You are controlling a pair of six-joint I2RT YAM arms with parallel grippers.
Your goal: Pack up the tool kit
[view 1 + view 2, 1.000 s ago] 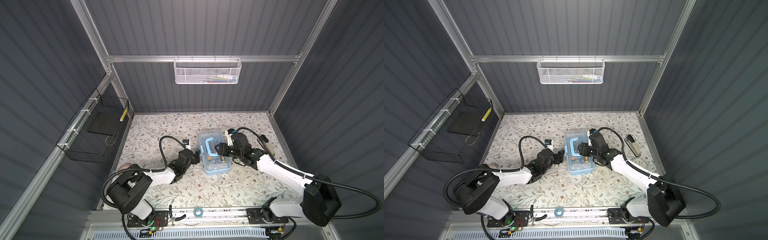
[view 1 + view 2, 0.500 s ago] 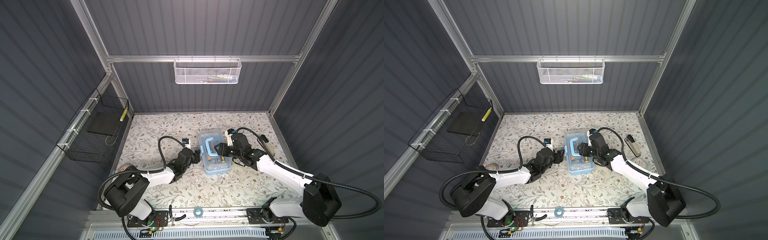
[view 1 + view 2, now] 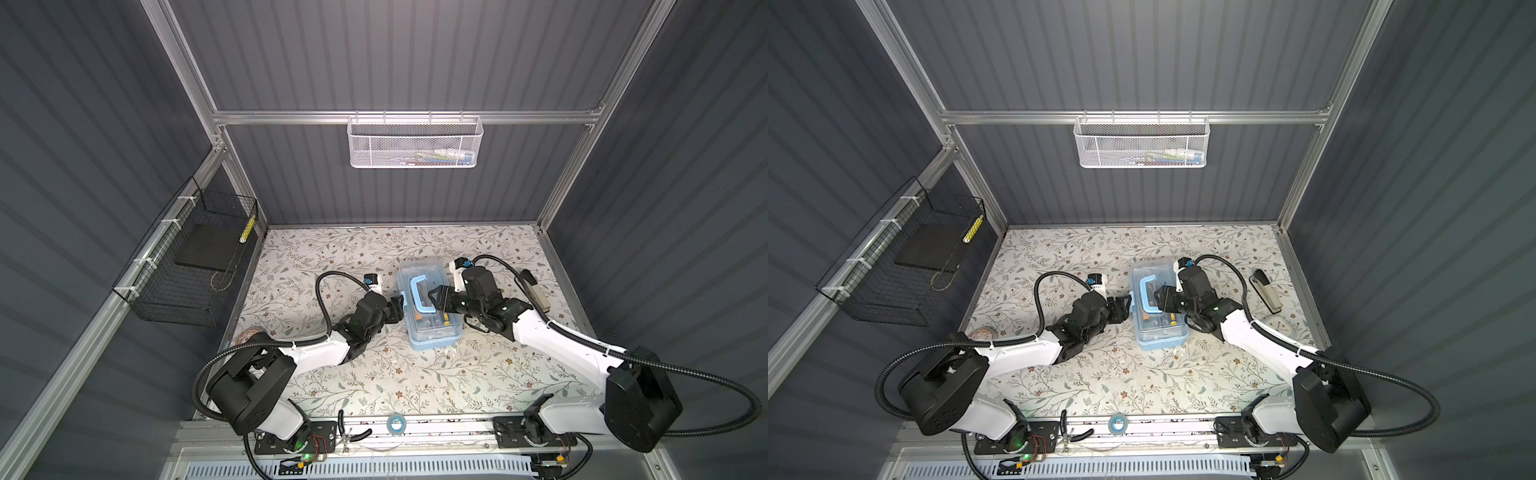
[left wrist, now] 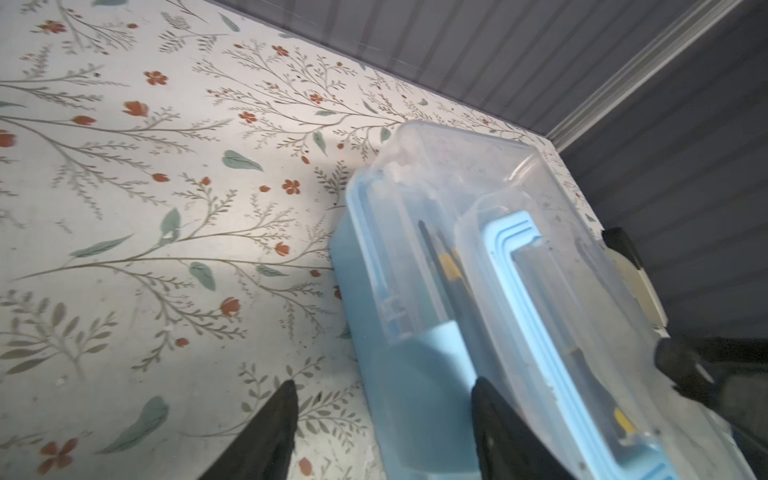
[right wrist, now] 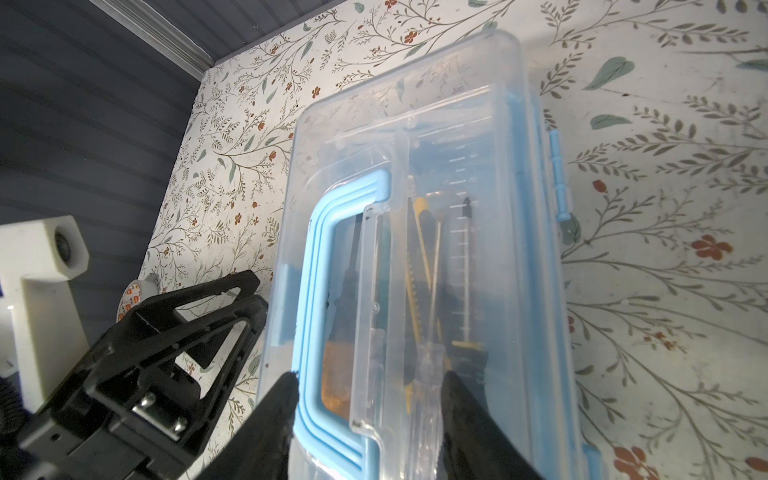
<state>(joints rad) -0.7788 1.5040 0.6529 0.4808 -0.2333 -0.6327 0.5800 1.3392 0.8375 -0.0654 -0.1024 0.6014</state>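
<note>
Between jaws of my left gripper, now narrower and closer in: side latch of tool kit on desk. Opposite, my right gripper half-wide astride handle; whether clamped, cannot tell. Lid looks down, so latching seems next.

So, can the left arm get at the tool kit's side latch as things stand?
Probably yes: the left hand is open, its fingers flanking the side latch of the tool kit, with nothing between.

walls: dark ribbed panels | floor: floral mat — frame: aluminium
</note>
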